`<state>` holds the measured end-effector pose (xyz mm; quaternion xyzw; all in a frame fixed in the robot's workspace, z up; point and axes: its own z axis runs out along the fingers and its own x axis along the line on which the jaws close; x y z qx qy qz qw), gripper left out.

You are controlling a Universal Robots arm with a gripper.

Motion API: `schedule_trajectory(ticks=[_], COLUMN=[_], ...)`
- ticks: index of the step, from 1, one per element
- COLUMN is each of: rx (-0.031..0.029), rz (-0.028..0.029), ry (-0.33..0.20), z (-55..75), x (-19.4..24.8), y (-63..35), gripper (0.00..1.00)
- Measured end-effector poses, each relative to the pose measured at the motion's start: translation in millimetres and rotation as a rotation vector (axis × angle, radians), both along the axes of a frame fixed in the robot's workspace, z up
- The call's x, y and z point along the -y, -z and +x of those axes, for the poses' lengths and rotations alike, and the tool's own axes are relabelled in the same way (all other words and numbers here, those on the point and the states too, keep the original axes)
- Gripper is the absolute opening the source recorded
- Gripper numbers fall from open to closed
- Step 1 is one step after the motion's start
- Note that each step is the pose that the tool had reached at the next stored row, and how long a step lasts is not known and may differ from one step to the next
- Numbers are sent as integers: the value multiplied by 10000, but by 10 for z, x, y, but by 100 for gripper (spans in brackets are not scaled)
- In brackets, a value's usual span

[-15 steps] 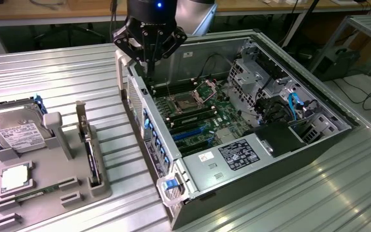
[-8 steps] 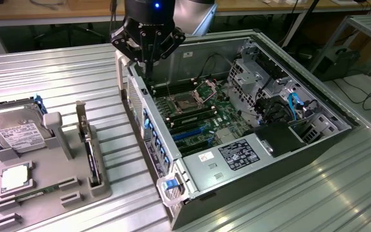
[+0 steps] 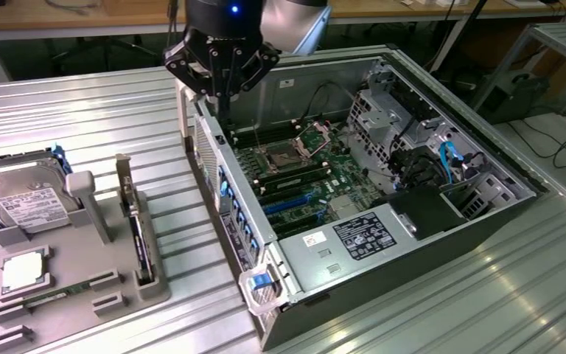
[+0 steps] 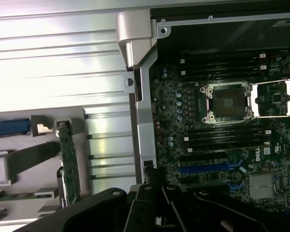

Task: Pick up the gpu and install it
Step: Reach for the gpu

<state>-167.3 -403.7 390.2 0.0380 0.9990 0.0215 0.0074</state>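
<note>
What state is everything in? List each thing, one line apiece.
computer case: side open.
tool: shut, holding nothing, above the computer case.
gpu: standing on edge in the grey holder, untouched.
processor socket: empty, cover swung open.
hard drive: resting in the grey holder.

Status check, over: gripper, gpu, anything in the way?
Gripper shut, empty, above the computer case rim. Gpu upright in gray holder, untouched. Hard drive beside it in holder.

Table (image 3: 86,110) ribbed glossy metal; PC case (image 3: 303,276) matt metal; tray (image 3: 77,258) matt gry plastic; gpu (image 3: 144,247) bracket metal.
</note>
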Motion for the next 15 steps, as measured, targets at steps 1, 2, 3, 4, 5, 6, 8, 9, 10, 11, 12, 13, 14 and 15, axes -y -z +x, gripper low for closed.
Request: schedule_trajectory(ticks=[1, 2, 3, 4, 5, 6, 8, 9, 10, 11, 12, 13, 14, 15], rx=[0, 0, -1, -2, -4, -4, -7, -8, -8, -9, -9, -9, -9, -11], rz=[0, 1, 0, 1, 1, 1, 0, 0, 1, 0, 0, 1, 1, 0], ry=[-1, 0, 0, 0, 0, 0, -1, 0, 0, 0, 0, 0, 0, 0], z=[-6, -14, -26, -32, -39, -44, -53, -59, -64, -71, -77, -82, -87, -94], x=[1, 3, 8, 10, 12, 13, 16, 18, 20, 21, 22, 23, 24, 25], y=[1, 1, 2, 2, 3, 3, 3, 3, 4, 4, 5, 5, 6, 6], gripper=[11, 11, 11, 11, 11, 11, 11, 11, 11, 11, 11, 11, 11, 11])
